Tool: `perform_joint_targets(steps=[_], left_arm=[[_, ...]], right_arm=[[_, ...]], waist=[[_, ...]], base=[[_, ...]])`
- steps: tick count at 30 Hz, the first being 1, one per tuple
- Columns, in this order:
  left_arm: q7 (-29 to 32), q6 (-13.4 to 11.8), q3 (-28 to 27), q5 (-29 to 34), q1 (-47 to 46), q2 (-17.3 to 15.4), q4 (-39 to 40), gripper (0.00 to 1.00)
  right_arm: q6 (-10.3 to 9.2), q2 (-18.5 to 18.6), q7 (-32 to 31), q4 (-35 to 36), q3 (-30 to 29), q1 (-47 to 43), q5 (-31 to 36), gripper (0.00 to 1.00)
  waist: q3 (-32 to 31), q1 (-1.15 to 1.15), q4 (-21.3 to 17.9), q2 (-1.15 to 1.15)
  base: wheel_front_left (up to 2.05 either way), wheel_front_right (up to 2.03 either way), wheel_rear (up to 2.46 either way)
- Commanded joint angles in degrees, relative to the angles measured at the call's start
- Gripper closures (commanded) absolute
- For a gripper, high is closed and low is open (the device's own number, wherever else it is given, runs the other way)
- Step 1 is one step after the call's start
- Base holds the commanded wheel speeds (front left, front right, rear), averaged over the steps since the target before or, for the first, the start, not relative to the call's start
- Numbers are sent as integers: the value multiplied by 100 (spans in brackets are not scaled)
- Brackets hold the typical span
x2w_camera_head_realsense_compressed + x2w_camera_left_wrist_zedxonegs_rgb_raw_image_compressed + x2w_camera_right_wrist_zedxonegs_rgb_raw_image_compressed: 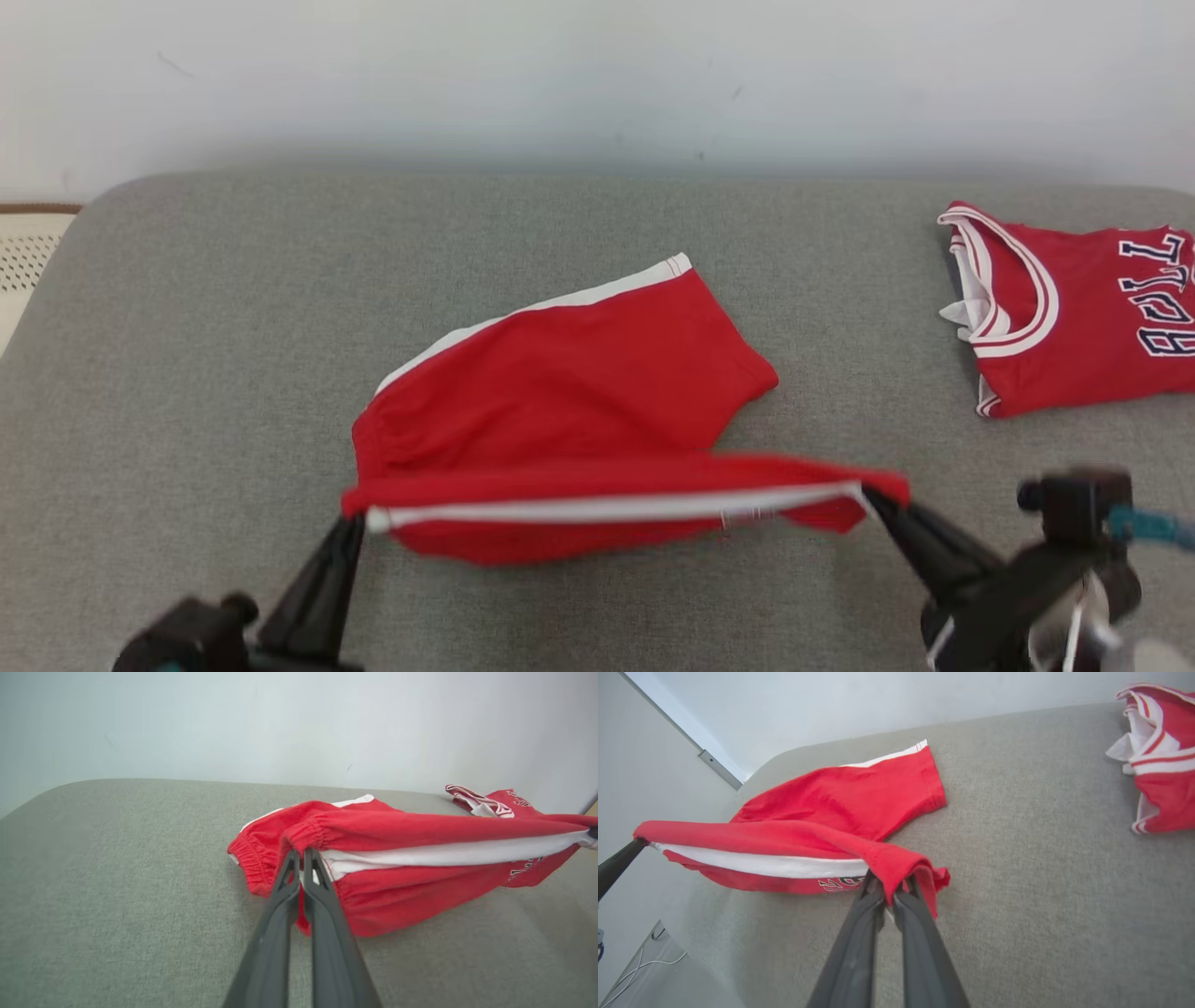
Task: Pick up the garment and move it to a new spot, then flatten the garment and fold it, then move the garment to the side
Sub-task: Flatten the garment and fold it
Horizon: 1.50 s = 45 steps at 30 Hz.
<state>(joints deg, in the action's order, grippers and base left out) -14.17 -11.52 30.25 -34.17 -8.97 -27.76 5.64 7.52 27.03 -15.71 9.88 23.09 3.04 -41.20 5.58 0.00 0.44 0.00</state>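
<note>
Red shorts (579, 392) lay centre-frame in head view on the grey cushioned surface (187, 373), w/ the near edge lifted off the surface and stretched taut btwn both grippers. L gripper (353, 525), lower left of frame, was clamped on the gathered elastic end. In L wrist view its tips pinched the cloth right beside the white stripe. R gripper (873, 499), lower right, was closed on the opposite end, w/ red cloth draped over its tips in R wrist view. The far leg of the shorts, w/ white trim, rested flat toward upper centre. A red jersey (1074, 308) w/ white trim & lettering lay at upper right, well apart from the shorts. Pale wall (597, 75) ran across the top.
</note>
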Motion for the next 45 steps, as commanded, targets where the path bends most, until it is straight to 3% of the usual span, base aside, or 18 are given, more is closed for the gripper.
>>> perform_joint_targets(steps=[1,10,23,34,35,36,37,38,45], left_arm=[[34,79,-67,-94,-238,12,-88,100],[231,708,-253,-270,-1784,45,-1018,100],[439,1050,-210,-318,-3128,320,-2308,100],[305,1351,-60,-382,-3706,710,-3259,100],[290,1351,-43,-384,-3716,737,-3310,100],[269,1374,-28,-390,-3728,771,-3369,87],[236,1388,-19,-388,-3732,796,-3429,57],[208,1378,-22,-386,-3719,814,-3476,0],[-27,1281,-123,-309,-3307,849,-3499,0]], right_arm=[[-5,-50,-62,-107,-5,293,-39,100],[-5,-169,-288,-1446,423,2543,-180,100],[-5,-739,-139,-3897,1451,5087,-455,100],[-5,-1117,343,-5487,2073,6120,-757,100],[-5,-1127,421,-5564,2135,6162,-766,65],[-5,-1129,522,-5632,2197,6200,-767,25],[-5,-1131,602,-5698,2235,6213,-798,0],[-5,-1134,673,-5763,2280,6209,-831,0],[-5,-1034,973,-5866,2637,5938,-1150,0]], waist=[[116,0,15,0],[810,0,11,0],[1501,0,53,0],[1599,0,264,0],[1587,0,277,0],[1565,0,291,0],[1541,0,299,0],[1508,0,298,0],[1134,0,219,0]], base=[[0,0,0],[0,0,0],[0,0,0],[0,0,0],[0,0,0],[0,0,0],[0,0,0],[0,0,0],[0,0,0]])
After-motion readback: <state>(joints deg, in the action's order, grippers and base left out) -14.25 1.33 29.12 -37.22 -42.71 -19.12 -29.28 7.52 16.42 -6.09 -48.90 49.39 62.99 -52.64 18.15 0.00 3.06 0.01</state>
